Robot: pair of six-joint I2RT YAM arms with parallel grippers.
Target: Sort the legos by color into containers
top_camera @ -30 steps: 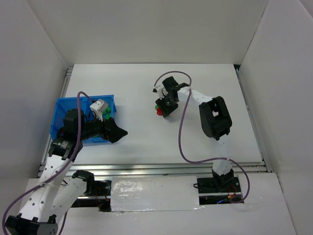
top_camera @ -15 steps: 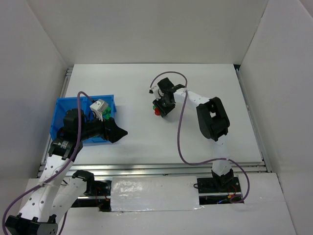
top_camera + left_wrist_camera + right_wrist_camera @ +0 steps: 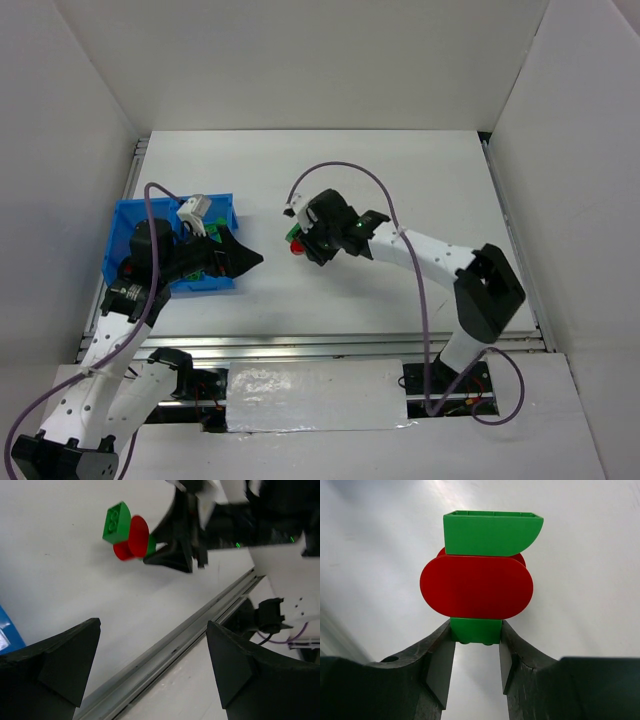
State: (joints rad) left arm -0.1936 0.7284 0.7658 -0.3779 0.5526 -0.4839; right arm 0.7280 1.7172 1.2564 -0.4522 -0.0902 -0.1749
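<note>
Your right gripper [image 3: 476, 635] pinches the green base of a joined red-and-green lego stack [image 3: 476, 587] between its fingers. Your left gripper [image 3: 152, 630] stands wide open facing it, just beside the blue bin [image 3: 125, 215]. By appearance, this stack remains unsplit and unsorted; the bin's contents are mostly hidden.

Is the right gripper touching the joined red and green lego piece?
Touching. In the right wrist view, both fingers of the right gripper press against the green bottom end of the lego piece, with no gap.
</note>
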